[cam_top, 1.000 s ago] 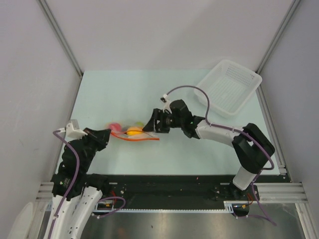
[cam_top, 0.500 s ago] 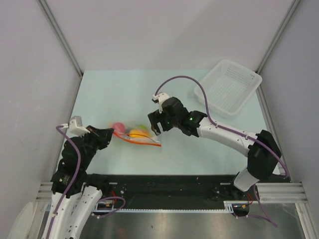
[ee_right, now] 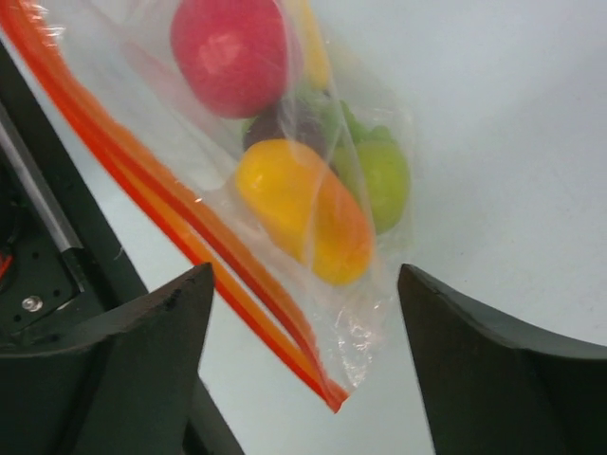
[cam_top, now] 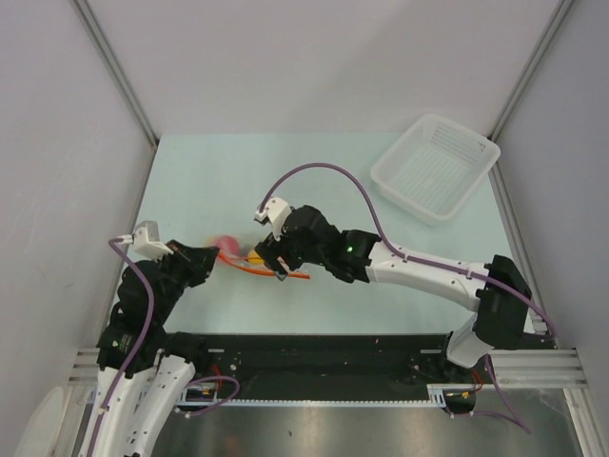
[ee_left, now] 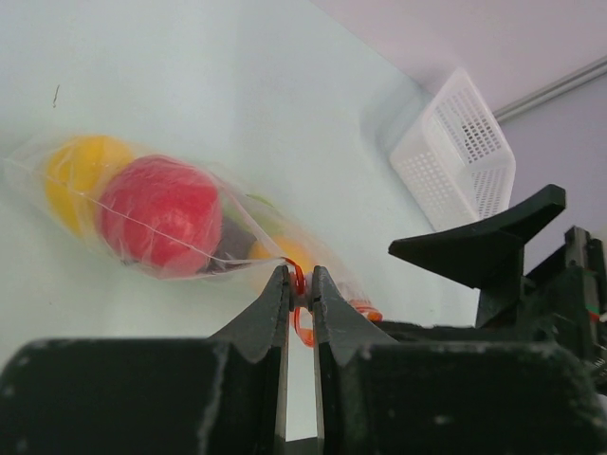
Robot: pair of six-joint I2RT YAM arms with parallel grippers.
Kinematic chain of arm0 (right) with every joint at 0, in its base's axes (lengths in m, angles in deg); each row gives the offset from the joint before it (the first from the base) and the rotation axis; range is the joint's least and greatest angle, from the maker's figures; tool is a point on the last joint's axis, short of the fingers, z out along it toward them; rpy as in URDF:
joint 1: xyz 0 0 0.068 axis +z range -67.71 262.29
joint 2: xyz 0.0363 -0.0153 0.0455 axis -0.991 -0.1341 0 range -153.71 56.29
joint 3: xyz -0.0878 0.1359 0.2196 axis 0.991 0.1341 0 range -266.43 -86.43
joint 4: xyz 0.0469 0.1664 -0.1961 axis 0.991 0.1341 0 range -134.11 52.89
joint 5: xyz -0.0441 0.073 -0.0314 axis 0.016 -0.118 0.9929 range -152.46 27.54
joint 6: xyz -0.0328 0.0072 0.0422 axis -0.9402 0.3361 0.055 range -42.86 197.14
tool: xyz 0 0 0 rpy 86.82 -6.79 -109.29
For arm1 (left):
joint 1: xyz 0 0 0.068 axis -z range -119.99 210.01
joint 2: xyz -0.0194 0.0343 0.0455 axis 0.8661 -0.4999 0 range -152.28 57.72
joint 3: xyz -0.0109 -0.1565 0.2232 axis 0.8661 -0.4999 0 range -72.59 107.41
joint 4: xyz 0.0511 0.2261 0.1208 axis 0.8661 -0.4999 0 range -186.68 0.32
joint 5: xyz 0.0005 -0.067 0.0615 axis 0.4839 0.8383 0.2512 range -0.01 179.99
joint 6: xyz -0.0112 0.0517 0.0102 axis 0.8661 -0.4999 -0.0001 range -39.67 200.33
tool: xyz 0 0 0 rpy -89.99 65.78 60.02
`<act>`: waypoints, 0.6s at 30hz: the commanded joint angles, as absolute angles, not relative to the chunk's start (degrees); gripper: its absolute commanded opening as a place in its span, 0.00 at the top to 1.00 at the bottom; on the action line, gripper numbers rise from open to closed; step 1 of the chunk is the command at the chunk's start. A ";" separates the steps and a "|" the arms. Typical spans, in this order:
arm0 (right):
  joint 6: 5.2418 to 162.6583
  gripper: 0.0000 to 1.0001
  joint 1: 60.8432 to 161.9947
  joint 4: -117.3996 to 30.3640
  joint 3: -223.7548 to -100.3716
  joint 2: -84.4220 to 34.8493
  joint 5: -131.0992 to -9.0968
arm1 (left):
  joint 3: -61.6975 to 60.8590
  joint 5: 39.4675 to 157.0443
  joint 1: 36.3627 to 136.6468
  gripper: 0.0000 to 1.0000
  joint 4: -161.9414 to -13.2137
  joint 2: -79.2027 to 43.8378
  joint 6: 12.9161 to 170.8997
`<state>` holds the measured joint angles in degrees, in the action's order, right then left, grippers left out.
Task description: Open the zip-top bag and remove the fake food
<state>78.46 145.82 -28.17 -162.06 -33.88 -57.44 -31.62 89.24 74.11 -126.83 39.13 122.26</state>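
From above, we see the zip-top bag (cam_top: 233, 250) only as a smear of red and orange, one end covered by the right gripper (cam_top: 276, 262). The fruits (cam_top: 225, 246) are too small there to tell apart.

In the left wrist view, the pinched fingers of the left gripper (ee_left: 301, 284) hide most of the orange-red zip strip (ee_left: 299, 275). A dark finger of the right gripper blocks the bag's far end and a corner of the blurred white mesh basket (ee_left: 465, 142).

In the right wrist view, the top edge cuts off the red apple (ee_right: 230, 47) and the bag's upper part. We cannot identify the dark shape (ee_right: 283, 123) behind the orange-yellow oval fruit (ee_right: 303, 209).
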 commanded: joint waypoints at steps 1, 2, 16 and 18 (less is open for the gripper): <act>75.38 0.25 145.75 -29.61 -165.70 -36.95 -52.97 | -28.64 91.23 73.80 1.00 -125.36 38.65 121.29; 75.20 0.28 145.66 -29.52 -166.49 -37.91 -52.88 | -28.64 91.23 73.80 1.00 -125.54 38.65 121.37; 85.11 1.00 145.22 -24.70 -175.54 -39.50 -61.84 | -25.66 90.08 73.80 0.61 -127.74 36.28 119.62; 87.06 1.00 144.87 -23.20 -177.21 -40.12 -63.77 | -24.78 90.60 73.80 0.44 -128.35 36.54 119.18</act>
<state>81.69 145.38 -24.82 -171.68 -39.95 -60.06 -27.99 90.18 74.11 -128.07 36.71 120.99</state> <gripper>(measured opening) 0.011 0.407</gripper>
